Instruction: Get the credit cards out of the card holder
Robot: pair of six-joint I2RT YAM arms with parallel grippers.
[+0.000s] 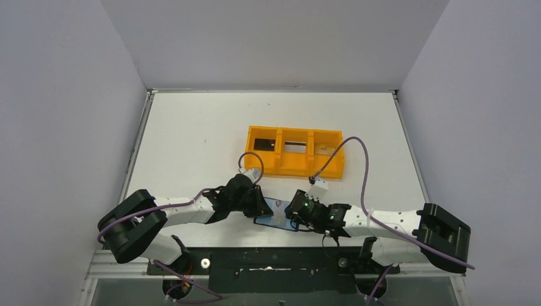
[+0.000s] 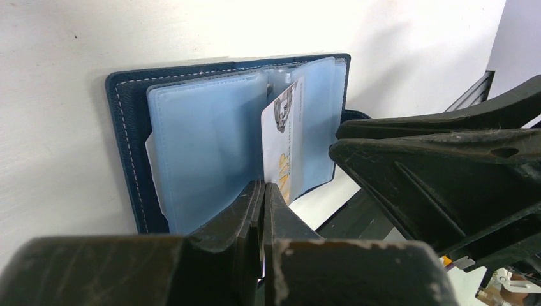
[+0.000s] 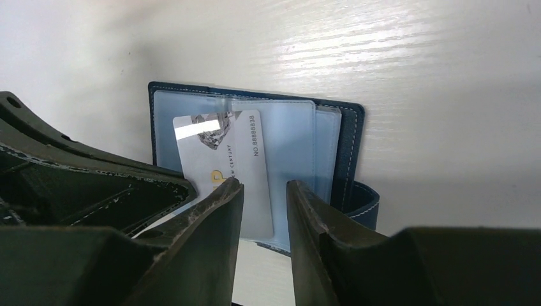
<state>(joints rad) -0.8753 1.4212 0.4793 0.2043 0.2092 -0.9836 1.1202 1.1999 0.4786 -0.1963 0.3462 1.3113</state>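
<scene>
The card holder (image 1: 275, 215) lies open near the table's front edge, navy cover (image 2: 127, 134) outside and pale blue sleeves inside; it also shows in the right wrist view (image 3: 349, 146). A white credit card (image 2: 281, 143) with gold letters and a number stands partly out of a sleeve and also shows in the right wrist view (image 3: 223, 159). My left gripper (image 2: 264, 186) is shut on the card's near edge. My right gripper (image 3: 263, 191) is open, its fingers (image 2: 415, 166) hovering at the holder's near right side, the card and sleeves behind the gap.
An orange three-compartment tray (image 1: 295, 169) stands just behind the holder, with a dark item in its left compartment and flat pale things in the others. The black base rail (image 1: 268, 258) runs along the front edge. Both arms crowd round the holder.
</scene>
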